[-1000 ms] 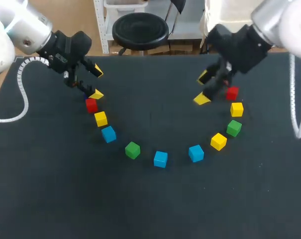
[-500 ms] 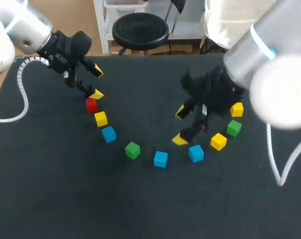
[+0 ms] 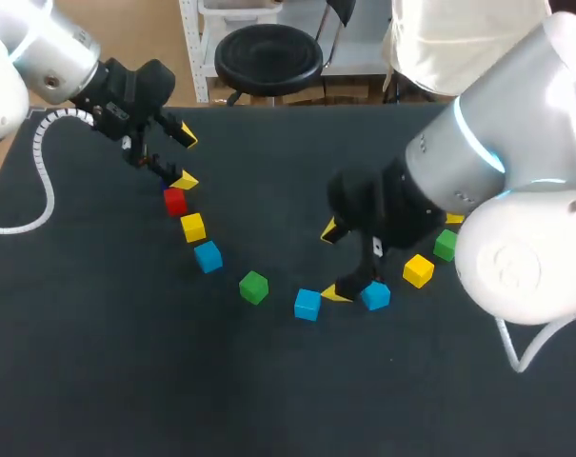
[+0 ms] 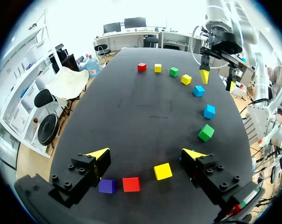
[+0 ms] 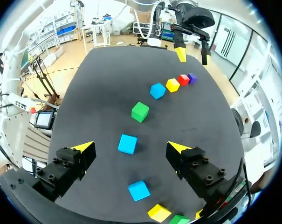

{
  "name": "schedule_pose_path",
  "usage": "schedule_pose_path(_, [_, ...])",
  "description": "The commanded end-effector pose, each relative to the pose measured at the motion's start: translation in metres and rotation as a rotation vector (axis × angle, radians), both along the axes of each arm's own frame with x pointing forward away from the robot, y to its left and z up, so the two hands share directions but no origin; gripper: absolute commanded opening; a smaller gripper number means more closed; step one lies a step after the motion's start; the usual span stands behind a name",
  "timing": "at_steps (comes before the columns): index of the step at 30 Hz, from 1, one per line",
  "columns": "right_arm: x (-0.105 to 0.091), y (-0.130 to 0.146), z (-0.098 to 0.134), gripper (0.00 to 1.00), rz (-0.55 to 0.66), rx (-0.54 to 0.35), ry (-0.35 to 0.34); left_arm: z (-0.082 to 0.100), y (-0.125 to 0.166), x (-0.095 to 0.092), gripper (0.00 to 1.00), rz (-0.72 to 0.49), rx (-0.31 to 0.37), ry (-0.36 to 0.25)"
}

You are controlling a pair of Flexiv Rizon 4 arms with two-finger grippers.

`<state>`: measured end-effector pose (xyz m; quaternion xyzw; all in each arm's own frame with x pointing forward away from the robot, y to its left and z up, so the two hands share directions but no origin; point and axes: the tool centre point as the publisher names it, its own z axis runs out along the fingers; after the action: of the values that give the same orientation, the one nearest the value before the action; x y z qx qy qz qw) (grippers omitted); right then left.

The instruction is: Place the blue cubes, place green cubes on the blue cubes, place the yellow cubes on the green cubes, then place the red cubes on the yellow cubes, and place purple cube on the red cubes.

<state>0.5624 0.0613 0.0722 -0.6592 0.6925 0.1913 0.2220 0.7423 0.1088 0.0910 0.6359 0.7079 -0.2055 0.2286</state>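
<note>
As blue cubes go first, the right gripper [image 3: 333,263] hangs over a blue cube [image 5: 127,143], fingers apart; the left gripper [image 3: 186,158] is likewise spread.

The cubes lie in a U-shaped arc across the table [image 3: 97,362], open toward the frame's top. The left gripper [image 3: 186,158] sits upper left, just above the arc's left end cube [image 3: 175,201]. Four cubes lie between that one and the lowest cube [image 3: 307,304], just below centre. The right gripper [image 3: 333,263] stands right of centre, its lower fingertip between the lowest cube and its right neighbour [image 3: 375,295]. From there the arc climbs up-right, partly hidden under the right arm [image 3: 478,181].
</note>
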Motion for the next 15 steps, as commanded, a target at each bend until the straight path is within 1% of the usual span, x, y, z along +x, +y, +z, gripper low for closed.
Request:
schedule_pose_path(1, [0.004,0.000,0.000,1.00,0.013,0.004,0.017,0.000,0.000,-0.001,1.00,0.000,0.000,-0.002])
schedule_pose_path(9, [0.004,0.000,0.000,1.00,0.013,0.004,0.017,0.000,0.000,-0.001,1.00,0.000,0.000,-0.002])
schedule_pose_path(12, [-0.018,0.008,-0.004,1.00,-0.004,0.023,0.014,0.000,0.000,-0.001,1.00,0.000,0.000,-0.002])
schedule_pose_path(15, [-0.042,0.007,-0.009,1.00,-0.042,0.052,0.009,0.000,0.000,-0.001,1.00,0.000,0.000,-0.002])
